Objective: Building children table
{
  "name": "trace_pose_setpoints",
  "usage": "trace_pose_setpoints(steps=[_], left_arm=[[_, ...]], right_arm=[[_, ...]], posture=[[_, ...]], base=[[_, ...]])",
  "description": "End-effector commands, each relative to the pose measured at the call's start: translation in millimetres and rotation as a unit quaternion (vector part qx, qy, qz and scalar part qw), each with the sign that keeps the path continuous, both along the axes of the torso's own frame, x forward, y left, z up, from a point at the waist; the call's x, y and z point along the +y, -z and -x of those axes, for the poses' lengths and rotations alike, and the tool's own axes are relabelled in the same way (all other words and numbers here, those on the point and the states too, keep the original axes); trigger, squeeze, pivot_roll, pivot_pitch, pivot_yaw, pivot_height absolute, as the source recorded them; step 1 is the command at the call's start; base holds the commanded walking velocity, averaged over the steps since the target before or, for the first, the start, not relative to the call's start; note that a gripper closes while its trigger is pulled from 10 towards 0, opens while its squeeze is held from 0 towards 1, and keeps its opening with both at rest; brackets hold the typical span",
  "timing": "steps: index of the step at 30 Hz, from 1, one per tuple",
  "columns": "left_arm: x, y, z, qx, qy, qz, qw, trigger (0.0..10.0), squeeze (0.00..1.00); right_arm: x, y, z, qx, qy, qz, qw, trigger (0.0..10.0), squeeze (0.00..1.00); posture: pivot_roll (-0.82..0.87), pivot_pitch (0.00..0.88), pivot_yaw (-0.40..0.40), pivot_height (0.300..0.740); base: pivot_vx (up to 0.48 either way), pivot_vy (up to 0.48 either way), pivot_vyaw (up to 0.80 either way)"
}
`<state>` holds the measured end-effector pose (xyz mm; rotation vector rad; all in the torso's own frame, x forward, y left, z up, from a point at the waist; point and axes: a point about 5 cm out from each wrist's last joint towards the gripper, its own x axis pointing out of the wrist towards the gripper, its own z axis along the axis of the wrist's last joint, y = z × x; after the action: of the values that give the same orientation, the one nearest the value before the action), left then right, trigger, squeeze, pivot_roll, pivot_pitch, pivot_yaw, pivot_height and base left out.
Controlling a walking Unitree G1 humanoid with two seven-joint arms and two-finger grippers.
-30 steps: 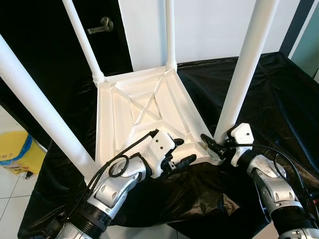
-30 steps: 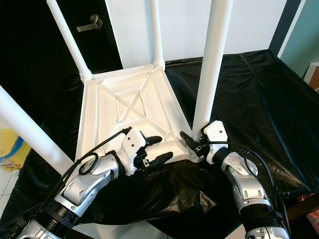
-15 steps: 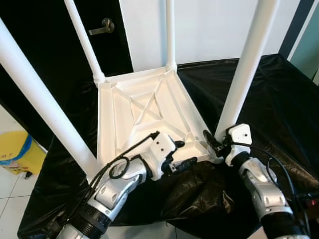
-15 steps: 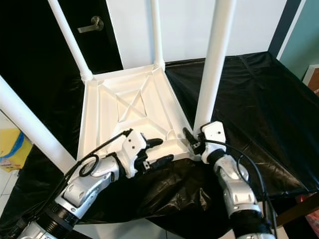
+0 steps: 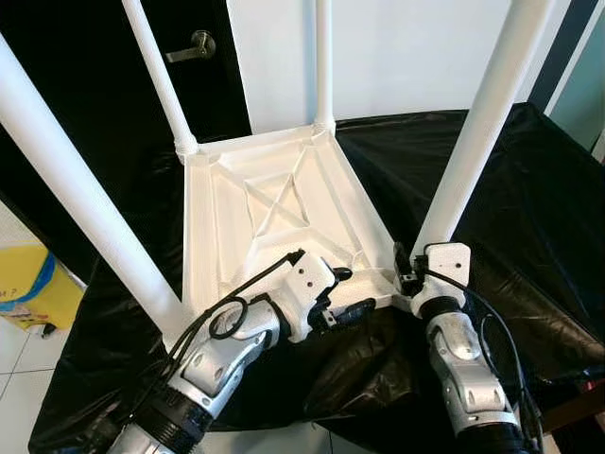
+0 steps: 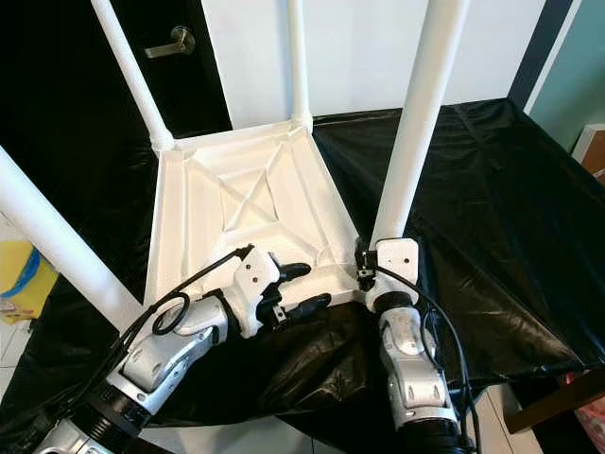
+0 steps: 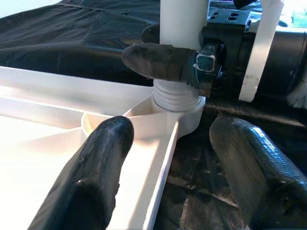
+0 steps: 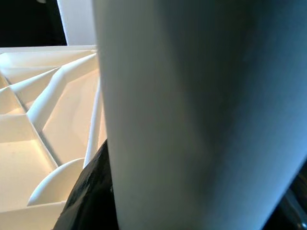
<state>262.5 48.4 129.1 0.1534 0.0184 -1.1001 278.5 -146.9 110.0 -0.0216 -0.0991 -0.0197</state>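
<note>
white table leg clamped by right gripper; left gripper agape astride table frame

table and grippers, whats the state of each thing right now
table: upside down on the black cloth, four legs up
near right leg: upright, seated in its corner socket
right gripper: shut on that leg's base
left gripper: open, astride the table's near rim
door: closed
</note>
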Motion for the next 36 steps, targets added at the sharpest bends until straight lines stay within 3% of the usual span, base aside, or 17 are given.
trace_pose_setpoints(steps=[1, 15, 16, 18, 19, 25, 30, 31, 32, 36], left_arm=[[-2.1, 1, 6.8, 0.009, 0.072, -0.008, 0.997, 10.0, 0.00], [1.7, -4, 1.2, 0.001, 0.059, -0.007, 0.998, 10.0, 0.00], [1.9, -4, 1.1, 0.000, 0.057, -0.007, 0.998, 10.0, 0.00], [1.9, -4, 1.1, 0.000, 0.057, -0.007, 0.998, 10.0, 0.00], [2.0, -5, 1.4, 0.000, 0.057, -0.006, 0.998, 10.0, 0.00], [2.4, -5, 4.0, 0.003, 0.055, -0.003, 0.998, 10.0, 0.00], [3.8, -3, 8.8, 0.008, 0.059, -0.005, 0.998, 10.0, 0.00], [4.5, -3, 9.9, 0.010, 0.060, -0.006, 0.998, 10.0, 0.00], [5.6, -3, 11.4, 0.012, 0.064, -0.007, 0.998, 10.0, 0.00], [6.4, -4, 12.4, 0.014, 0.067, -0.008, 0.998, 10.0, 0.00]], right_arm=[[1.3, 15, 5.1, 0.041, 0.015, -0.008, 0.999, 10.0, 0.00], [-3.0, 5, 4.5, 0.027, 0.043, 0.002, 0.999, 10.0, 0.00], [-4.0, 4, 4.0, 0.026, 0.044, 0.003, 0.999, 10.0, 0.22], [-4.0, 4, 4.0, 0.026, 0.044, 0.003, 0.999, 10.0, 0.22], [-4.6, 3, 3.9, 0.024, 0.045, 0.003, 0.999, 10.0, 1.00], [-7.6, -5, 9.6, -0.002, 0.010, -0.004, 1.000, 10.0, 1.00], [-22.3, -14, 14.9, -0.027, -0.038, 0.005, 0.999, 10.0, 1.00], [-28.1, -17, 15.1, -0.031, -0.060, 0.011, 0.998, 10.0, 0.84], [-33.6, -20, 12.9, -0.032, -0.101, 0.021, 0.994, 10.0, 0.00], [-36.8, -22, 11.5, -0.031, -0.128, 0.028, 0.991, 10.0, 0.00]], posture=[[-0.20, 0.000, 0.039, 0.740], [-0.19, 0.000, 0.027, 0.740], [-0.19, 0.000, 0.026, 0.740], [-0.19, 0.000, 0.026, 0.740], [-0.19, 0.000, 0.026, 0.740], [-0.18, 0.000, 0.025, 0.740], [-0.18, 0.003, 0.031, 0.740], [-0.19, 0.009, 0.033, 0.740], [-0.19, 0.020, 0.040, 0.740], [-0.19, 0.022, 0.042, 0.740]], base=[[0.000, 0.000, 0.00], [0.000, 0.000, 0.00], [0.000, 0.000, 0.00], [0.000, 0.000, 0.00], [0.000, 0.000, 0.00], [0.000, 0.000, 0.00], [0.000, 0.000, 0.00], [0.000, 0.000, 0.00], [0.000, 0.000, 0.00], [0.000, 0.000, 0.00]])
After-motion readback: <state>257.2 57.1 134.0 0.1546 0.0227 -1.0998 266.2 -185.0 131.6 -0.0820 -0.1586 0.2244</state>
